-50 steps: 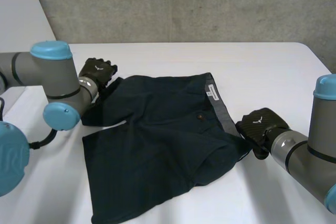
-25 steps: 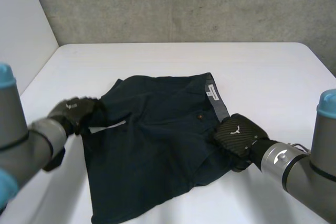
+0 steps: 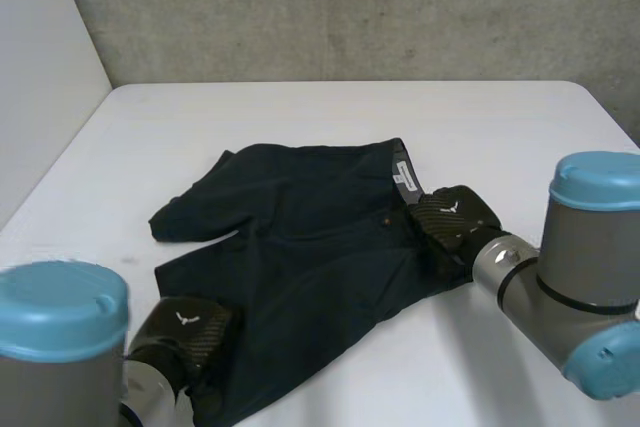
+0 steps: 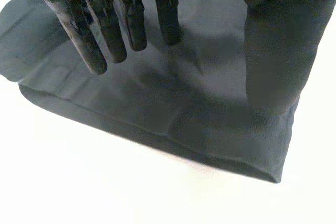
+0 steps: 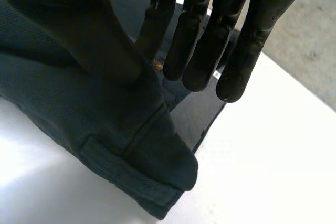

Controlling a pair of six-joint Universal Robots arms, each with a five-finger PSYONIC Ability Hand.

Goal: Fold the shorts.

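Dark navy shorts [image 3: 300, 267] lie spread on the white table [image 3: 500, 127], waistband and white label [image 3: 403, 173] to the right, legs to the left. My left hand [image 3: 185, 332] hovers over the near leg's hem corner. In the left wrist view its fingers [image 4: 105, 30] are straight and spread above the hem [image 4: 184, 114], thumb apart. My right hand [image 3: 455, 219] sits on the near end of the waistband. In the right wrist view its thumb [image 5: 105, 51] presses a fold of the waistband [image 5: 131, 177] toward the straight fingers [image 5: 199, 51].
A concrete wall [image 3: 350, 7] runs behind the table and a white panel [image 3: 40, 97] stands at the left. Bare tabletop lies beyond the shorts and to their right. My right arm's elbow [image 3: 590, 277] looms at the near right.
My left hand has swung from the far leg's hem to the near leg's hem corner. My right hand has carried the waistband's near end inward over the shorts.
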